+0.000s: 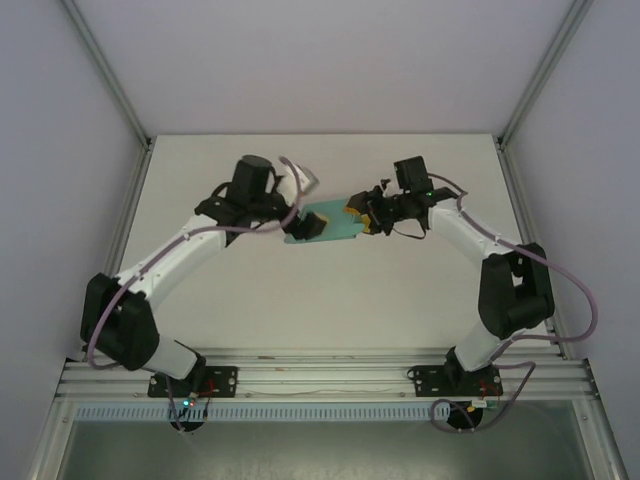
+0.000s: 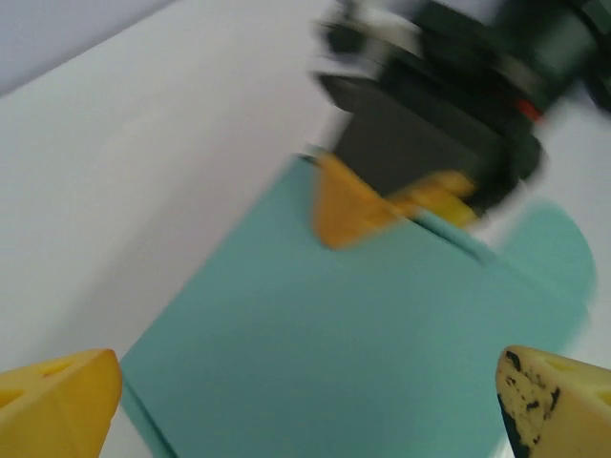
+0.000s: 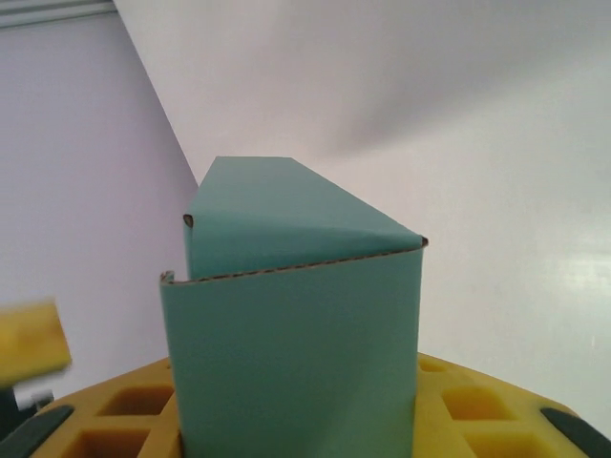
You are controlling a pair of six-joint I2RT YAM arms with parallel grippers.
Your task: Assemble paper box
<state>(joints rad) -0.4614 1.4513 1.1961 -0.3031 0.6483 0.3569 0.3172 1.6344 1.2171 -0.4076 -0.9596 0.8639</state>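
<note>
white matte table (image 1: 300,310), pale grey-lilac walls (image 1: 50,150), aluminium frame posts (image 1: 106,66) at rear corners. teal paper box (image 1: 325,225) mid-table between the arms (image 1: 180,250), partly folded. right fingers (image 2: 339,205) pinching its right end; left fingers (image 2: 57,405) spread wide either side of its other end, contact unclear.

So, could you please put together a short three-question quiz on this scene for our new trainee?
1. True or false: the right gripper is clamped on one end of the paper box.
2. What colour is the paper box? A) red B) teal-green C) white
3. Fill in: in the left wrist view, the fingers of the left gripper stand wide ____, one at each side of the box.

Key: 1 true; 2 B; 3 open.
</note>
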